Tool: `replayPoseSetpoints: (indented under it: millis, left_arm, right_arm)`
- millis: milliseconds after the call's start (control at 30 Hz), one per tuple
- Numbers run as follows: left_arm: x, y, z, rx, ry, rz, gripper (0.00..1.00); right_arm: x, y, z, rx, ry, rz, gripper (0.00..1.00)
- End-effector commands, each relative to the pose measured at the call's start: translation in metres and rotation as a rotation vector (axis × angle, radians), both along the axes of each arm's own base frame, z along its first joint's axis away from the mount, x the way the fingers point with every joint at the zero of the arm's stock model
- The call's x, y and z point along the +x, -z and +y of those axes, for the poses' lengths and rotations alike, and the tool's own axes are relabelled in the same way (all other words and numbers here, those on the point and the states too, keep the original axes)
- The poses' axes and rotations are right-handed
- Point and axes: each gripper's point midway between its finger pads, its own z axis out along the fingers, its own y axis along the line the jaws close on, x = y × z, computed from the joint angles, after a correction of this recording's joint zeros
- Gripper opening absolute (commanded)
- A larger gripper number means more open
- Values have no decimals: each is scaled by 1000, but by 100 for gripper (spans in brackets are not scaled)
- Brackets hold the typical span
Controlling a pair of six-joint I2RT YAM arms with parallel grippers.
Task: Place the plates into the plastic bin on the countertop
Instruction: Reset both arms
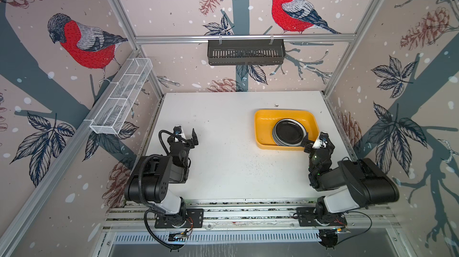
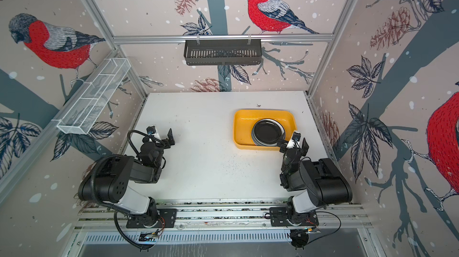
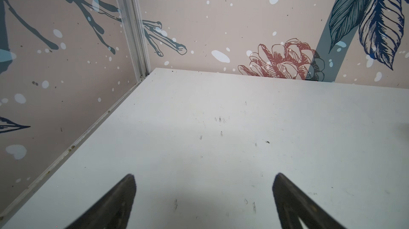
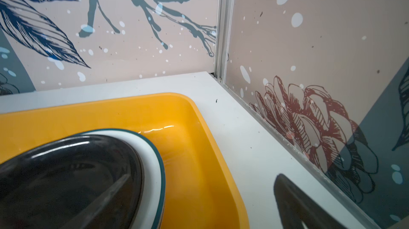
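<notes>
The yellow plastic bin lies on the white countertop at the right. Inside it the plates are stacked, with a plain black one on top and a white, teal-rimmed one under it. My right gripper is open at the bin's near right corner. It straddles the bin wall: one finger is over the black plate, the other over the countertop. My left gripper stands open over bare countertop at the left.
A black slotted basket hangs on the back rail. A white wire mesh rack is fixed along the left wall. Aluminium rails carry both arm bases at the front edge. Papered walls close three sides.
</notes>
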Motion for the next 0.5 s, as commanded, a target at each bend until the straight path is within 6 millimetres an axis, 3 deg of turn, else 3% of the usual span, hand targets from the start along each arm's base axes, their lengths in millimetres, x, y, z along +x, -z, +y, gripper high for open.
replayPoseSetpoints:
  millis: [0, 267, 467]
  left_arm:
    - [2, -7, 4, 24, -21, -22, 96]
    - [3, -5, 5, 29, -34, -13, 96]
    - [4, -5, 6, 26, -41, -11, 96]
  right_arm:
    - [0, -32, 1, -17, 10, -127, 100]
    - [35, -11, -6, 74, -70, 3, 100]
    - [34, -10, -7, 74, -71, -3, 99]
